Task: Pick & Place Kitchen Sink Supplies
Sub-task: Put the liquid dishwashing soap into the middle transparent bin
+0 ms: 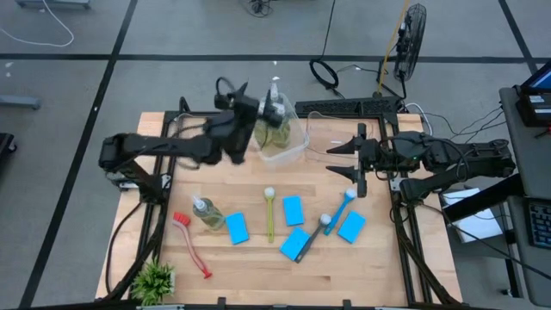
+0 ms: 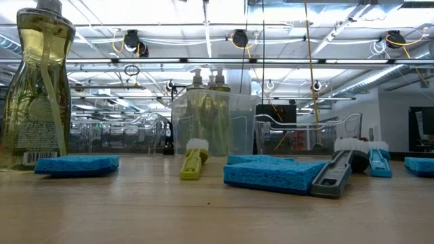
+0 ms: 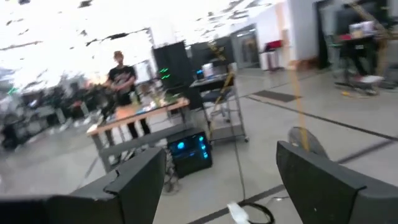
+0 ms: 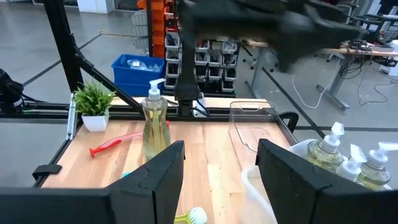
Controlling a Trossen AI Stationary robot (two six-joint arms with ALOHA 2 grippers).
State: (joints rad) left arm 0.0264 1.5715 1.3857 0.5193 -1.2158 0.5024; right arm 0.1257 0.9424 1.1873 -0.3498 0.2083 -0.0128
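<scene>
Wooden table (image 1: 258, 267) carried, nearest me, one pump bottle (image 1: 207, 213), blue sponges (image 1: 237, 227) and brushes (image 1: 269, 212). Farther back, three bottles stood in a clear tub (image 1: 297, 148). Above it hovered the left gripper (image 1: 277, 110), fingers wide, empty; the right gripper (image 1: 337, 148) waited alongside, also spread. A careless retreat could probably tip the tub.

Evenly and brightly lit from overhead; only soft, short shadows on the wooden table (image 1: 318, 258). In the low view, glare from ceiling light strips (image 2: 203, 13) towards 12 o'clock, the nearest pump bottle (image 2: 37, 88) backlit and glowing. Left wrist view heavily smeared by motion blur, ceiling blown out white. Right wrist view sharp farther off, soft on the near fingers (image 4: 155, 180).
</scene>
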